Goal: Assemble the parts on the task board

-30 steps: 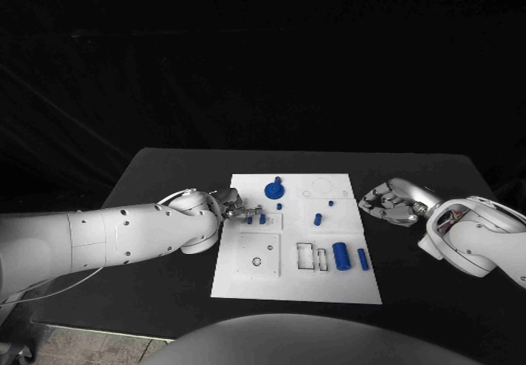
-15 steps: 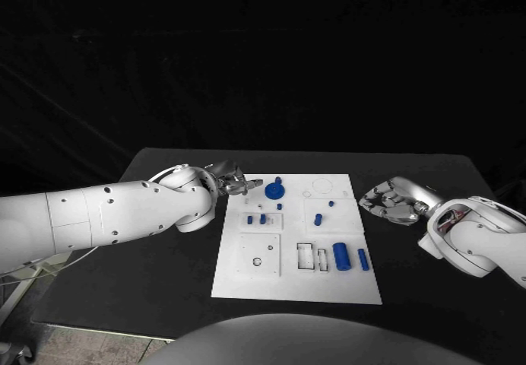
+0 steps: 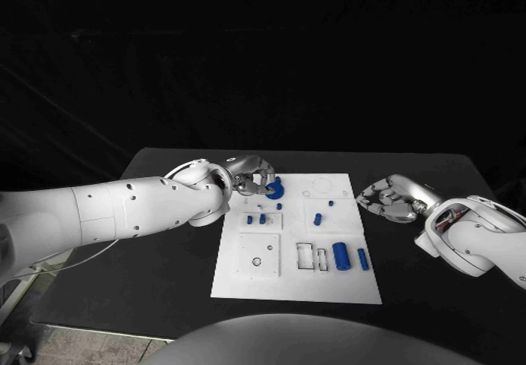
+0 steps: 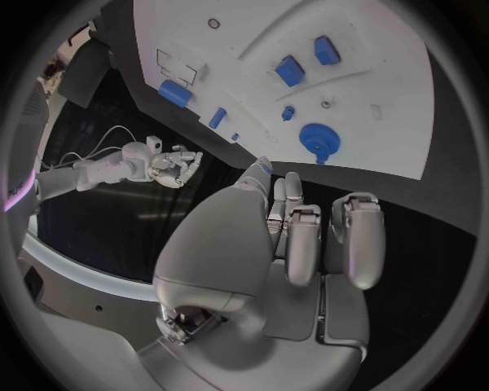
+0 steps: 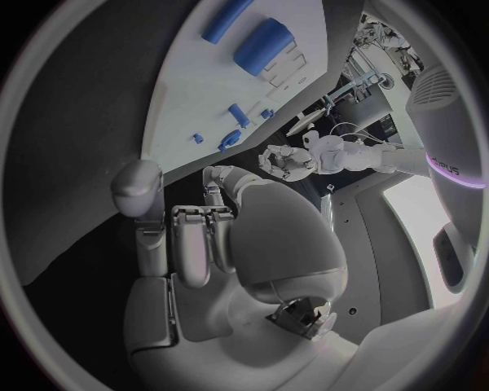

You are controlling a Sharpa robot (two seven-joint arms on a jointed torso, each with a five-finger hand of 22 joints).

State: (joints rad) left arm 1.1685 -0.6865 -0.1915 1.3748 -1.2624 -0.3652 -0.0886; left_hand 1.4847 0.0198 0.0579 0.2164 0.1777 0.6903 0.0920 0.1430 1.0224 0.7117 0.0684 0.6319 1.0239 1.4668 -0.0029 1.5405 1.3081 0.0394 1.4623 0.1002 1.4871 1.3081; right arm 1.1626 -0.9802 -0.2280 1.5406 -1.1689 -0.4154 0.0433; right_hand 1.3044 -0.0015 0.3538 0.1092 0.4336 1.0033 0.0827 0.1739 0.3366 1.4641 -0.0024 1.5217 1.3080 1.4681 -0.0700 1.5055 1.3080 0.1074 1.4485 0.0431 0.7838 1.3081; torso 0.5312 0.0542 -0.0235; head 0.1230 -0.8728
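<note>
The white task board (image 3: pixel 294 281) lies in the middle of the table. A round blue part with a knob (image 3: pixel 274 188) (image 4: pixel 319 140) sits near its far left corner. My left hand (image 3: pixel 250 180) (image 4: pixel 296 236) hovers just left of that part, fingers curled in, holding nothing. Two short blue pegs (image 3: pixel 255 220) stand in a recess nearer to me, also seen as blocks (image 4: pixel 289 70). A blue cylinder (image 3: pixel 342 255) (image 5: pixel 262 46) and a blue bar (image 3: pixel 362 259) (image 5: pixel 226 20) lie at the near right. My right hand (image 3: pixel 389 201) (image 5: pixel 204 228) hangs curled and empty beyond the board's right edge.
More small blue pegs (image 3: pixel 318 219) stand mid-board. A square plate with a hole (image 3: pixel 258 255) and rectangular slots (image 3: pixel 312 257) mark the near half. Black tabletop (image 3: pixel 164 281) surrounds the board on all sides.
My left hand has moved from beside the two short pegs toward the far end of the board and now sits next to the round blue part. The right hand has barely shifted.
</note>
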